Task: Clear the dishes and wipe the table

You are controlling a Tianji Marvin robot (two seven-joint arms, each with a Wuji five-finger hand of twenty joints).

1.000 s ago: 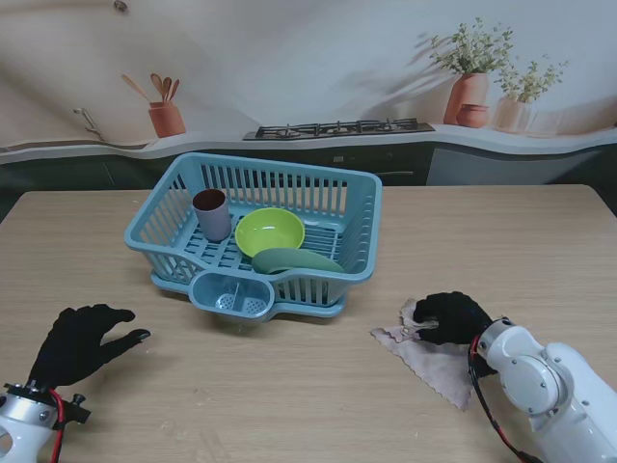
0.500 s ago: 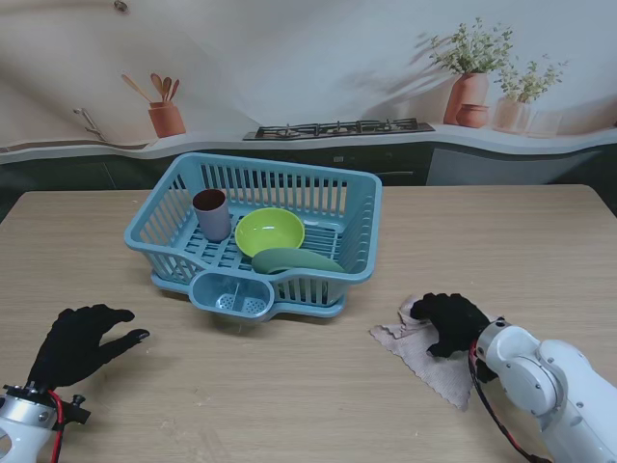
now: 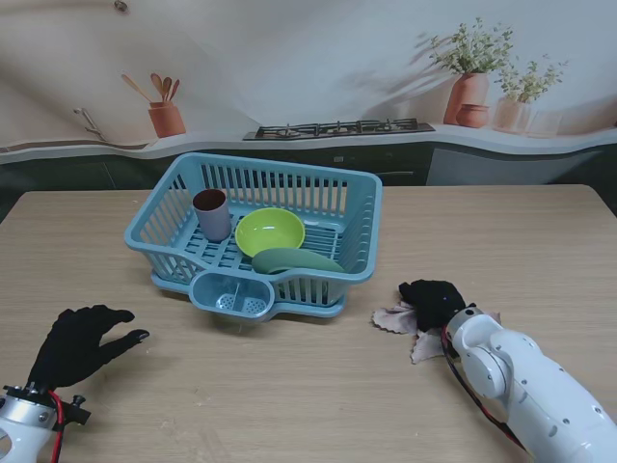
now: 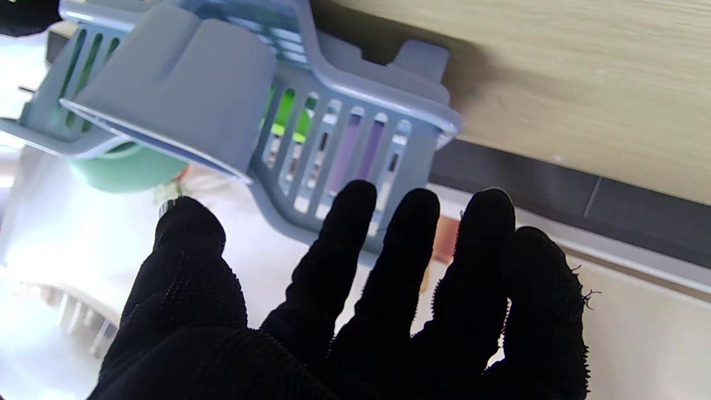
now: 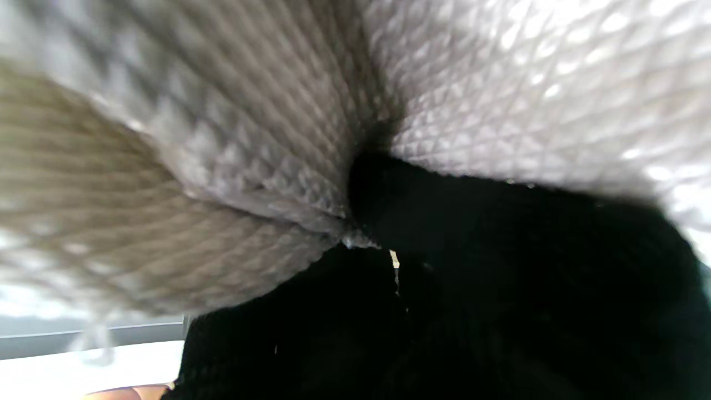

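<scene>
My right hand [image 3: 431,300] in its black glove is shut on the beige cloth [image 3: 395,317], which is bunched under the fingers on the table, right of the rack's near corner. In the right wrist view the waffle-textured cloth [image 5: 250,128] fills the picture against the black glove [image 5: 472,289]. The blue dish rack [image 3: 359,253] holds a mauve cup [image 3: 211,213], a lime green bowl [image 3: 269,231] and a green dish [image 3: 294,260] lying on its side. My left hand [image 3: 79,340] hovers open near the table's front left, fingers spread [image 4: 355,233], pointing toward the rack [image 4: 355,144].
The rack's small cutlery holder [image 3: 229,294] juts out toward me. The wooden table [image 3: 289,386] stretches between my two hands. A kitchen backdrop [image 3: 328,77] with a printed stove and pots rises behind the table's far edge.
My right hand has moved left toward the rack, dragging the cloth and gathering it from a flat spread into a bunched heap. The left hand has stayed put.
</scene>
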